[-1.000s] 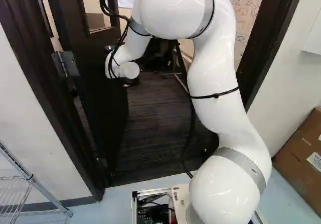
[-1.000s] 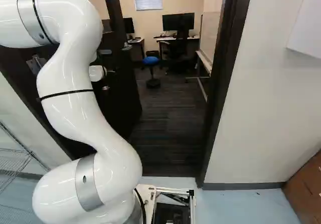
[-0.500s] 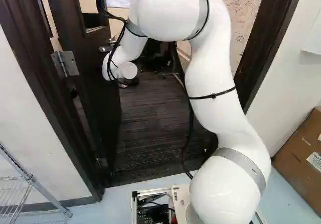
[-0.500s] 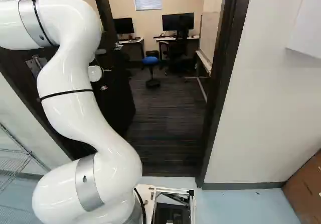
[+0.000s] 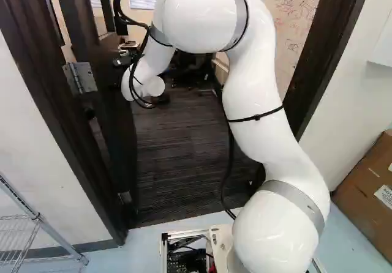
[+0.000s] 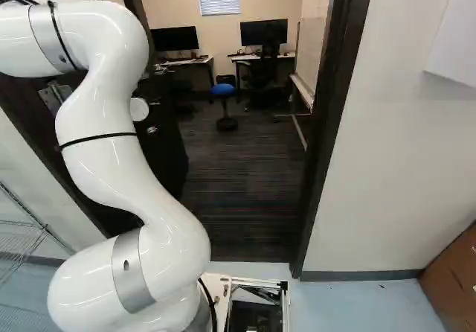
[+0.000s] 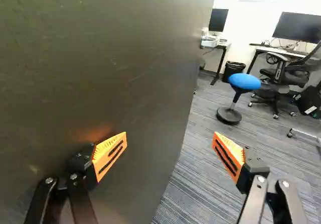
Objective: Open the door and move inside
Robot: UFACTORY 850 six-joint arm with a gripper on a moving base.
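The dark door (image 5: 116, 132) stands swung into the room, hinged at the left of the left base view; a dark part like its handle (image 5: 122, 61) shows near its free edge. The wrist covers my gripper in both base views. In the wrist view my gripper (image 7: 169, 142) is open, its orange-padded fingers wide apart with nothing between them. One finger stands close beside the door face (image 7: 120, 73), and whether they touch I cannot tell. The other is past the door's free edge, over the carpet. The doorway's far post (image 6: 327, 123) rises right of the opening.
Carpet (image 6: 238, 198) runs through the doorway. Inside stand a blue stool (image 6: 223, 90), desks with monitors (image 6: 264, 32), an office chair (image 7: 286, 76) and a whiteboard (image 6: 311, 49). A wire rack (image 5: 37, 224) is left of the door frame; a cardboard box (image 5: 367, 181) lies at the right.
The door has swung further into the room, showing more of the desks. My arm's wrist has moved leftward with it in the left base view. The base has not moved.
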